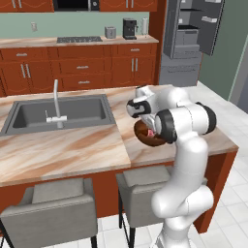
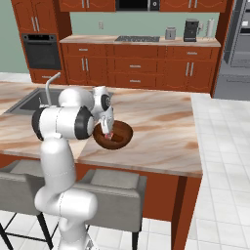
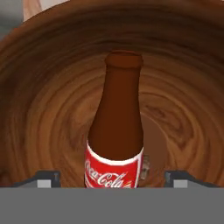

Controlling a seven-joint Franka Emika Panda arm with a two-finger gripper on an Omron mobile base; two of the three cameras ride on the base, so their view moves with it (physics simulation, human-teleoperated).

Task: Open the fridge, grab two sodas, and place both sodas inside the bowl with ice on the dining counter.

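Left base view: the end effector [image 1: 151,131] hangs over the bowl [image 1: 145,137] on the marbled bench [image 1: 68,150], fridge [image 1: 186,41] door open behind.

Right base view: plenty of free stone around the bowl, stools below.

Hand view: fingers [image 3: 48,179] spread wide, nothing gripped; the soda [image 3: 116,131] sits in the bowl. Looks like rigid, slick glass, so I'd grab the labelled body

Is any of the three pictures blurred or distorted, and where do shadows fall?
Hand view: soda bottle looms large and soft-edged inside the bowl. Left base view: sharp, even light, sink basin shaded. Right base view: sharp, no glare on the dining counter.
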